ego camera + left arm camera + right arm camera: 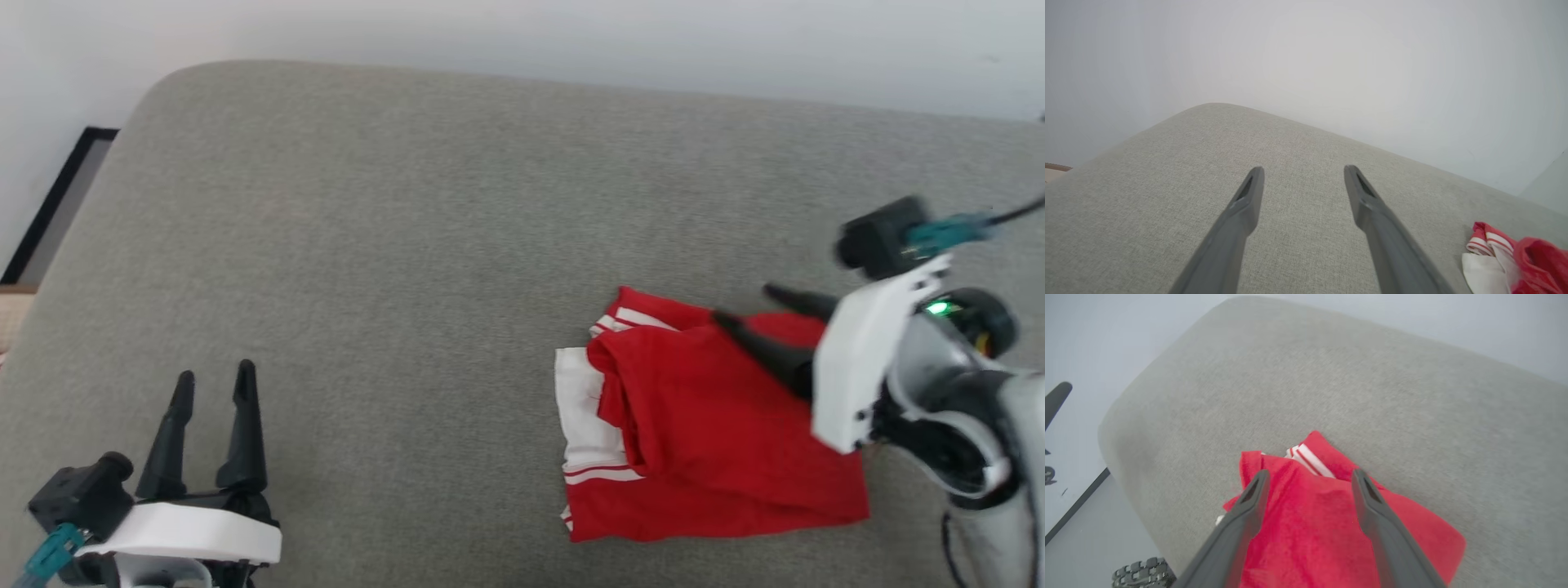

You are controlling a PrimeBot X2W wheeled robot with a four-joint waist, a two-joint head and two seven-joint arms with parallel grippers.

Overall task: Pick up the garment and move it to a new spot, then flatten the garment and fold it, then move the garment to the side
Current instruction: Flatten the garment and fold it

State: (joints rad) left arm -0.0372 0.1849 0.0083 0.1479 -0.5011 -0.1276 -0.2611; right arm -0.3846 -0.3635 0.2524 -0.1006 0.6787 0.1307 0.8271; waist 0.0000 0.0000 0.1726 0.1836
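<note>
Since the garment (702, 433) is lying folded at the right front of the cushion (408, 204), the right gripper (747, 305) is hanging there open and empty, likely to shift it, while the left gripper (215, 371) is waiting open, empty, at its left front.

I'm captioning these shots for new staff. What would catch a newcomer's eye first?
The roughly folded red garment with white striped trim, bright against the plain grey cushion, lies right of centre in the head view. Next comes the right gripper, open and poised over the garment's upper right part, while the left gripper sits open at lower left.
</note>
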